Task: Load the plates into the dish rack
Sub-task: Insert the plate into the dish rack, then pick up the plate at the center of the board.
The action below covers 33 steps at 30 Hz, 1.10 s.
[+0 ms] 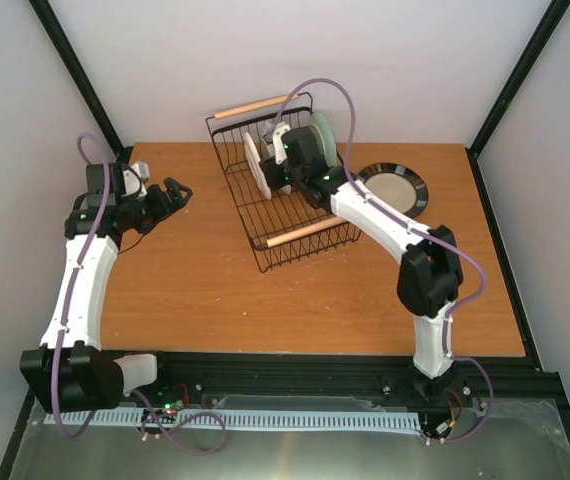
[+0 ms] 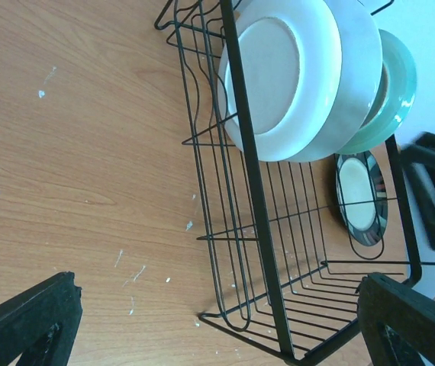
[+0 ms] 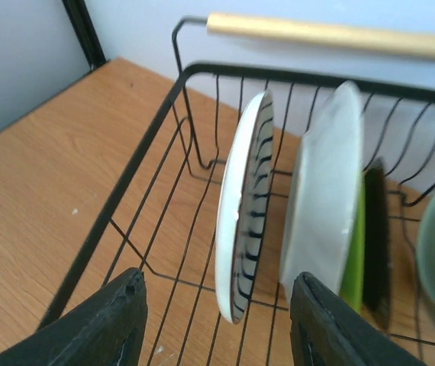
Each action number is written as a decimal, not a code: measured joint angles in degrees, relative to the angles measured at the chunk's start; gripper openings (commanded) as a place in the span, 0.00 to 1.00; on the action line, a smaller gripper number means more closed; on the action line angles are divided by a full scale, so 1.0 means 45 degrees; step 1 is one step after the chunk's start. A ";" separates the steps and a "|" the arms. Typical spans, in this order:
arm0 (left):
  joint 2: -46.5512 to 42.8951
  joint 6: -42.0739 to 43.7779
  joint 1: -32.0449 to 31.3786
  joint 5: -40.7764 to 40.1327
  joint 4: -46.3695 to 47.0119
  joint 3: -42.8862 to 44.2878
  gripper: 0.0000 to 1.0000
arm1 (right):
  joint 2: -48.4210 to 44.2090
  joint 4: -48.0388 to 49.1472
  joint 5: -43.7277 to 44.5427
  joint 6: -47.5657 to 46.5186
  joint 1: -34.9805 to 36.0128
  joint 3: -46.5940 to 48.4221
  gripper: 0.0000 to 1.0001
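While one plate lies outside the rack, step in hand: the release at the rack, by my reading, with loading nearly done.
Left gripper point(image 1: 175, 192): fingers spread wide and holding nothing, over the table point(image 1: 215, 285), well apart from every plate.
Black-rimmed cream plate point(image 1: 395, 188): flat and face up on the table, just beside the dish rack point(image 1: 265, 255), the one plate seen unloaded.
Next move: probably reach right. A flat plate calls for a rim pinch, then tipping upright.
Right gripper point(image 1: 281, 148): above the rack with fingers parted and clear of the striped plate point(image 3: 244, 213), clamping nothing that I can see.
Striped plate: upright on edge, striped face toward its neighbours.
Lime green plate point(image 3: 352, 259) and mint green plate point(image 1: 322, 140): also on edge, in a row rightward.
Rack's long axis: near handle point(image 1: 300, 233) to far handle point(image 3: 332, 34), with plate faces pointing across it.
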 measured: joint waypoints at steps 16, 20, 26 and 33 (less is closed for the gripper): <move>-0.0024 -0.1190 -0.0053 0.0204 0.0651 0.0194 1.00 | -0.9054 -0.0413 0.2939 0.5513 -0.3750 -0.6222 0.94; -0.0044 -0.1515 -0.0194 0.0704 0.1107 0.0039 1.00 | -1.0535 -0.1020 0.3181 0.7733 -0.5309 -0.7402 0.95; -0.0165 -0.1603 -0.0223 0.1073 0.1243 -0.0457 1.00 | -1.1312 -0.0661 0.1433 1.1128 -0.8228 -1.0962 0.94; -0.0189 -0.1617 -0.0223 0.1248 0.1462 -0.0471 1.00 | -0.8602 0.0680 -0.1389 1.2789 -0.9656 -1.2721 0.90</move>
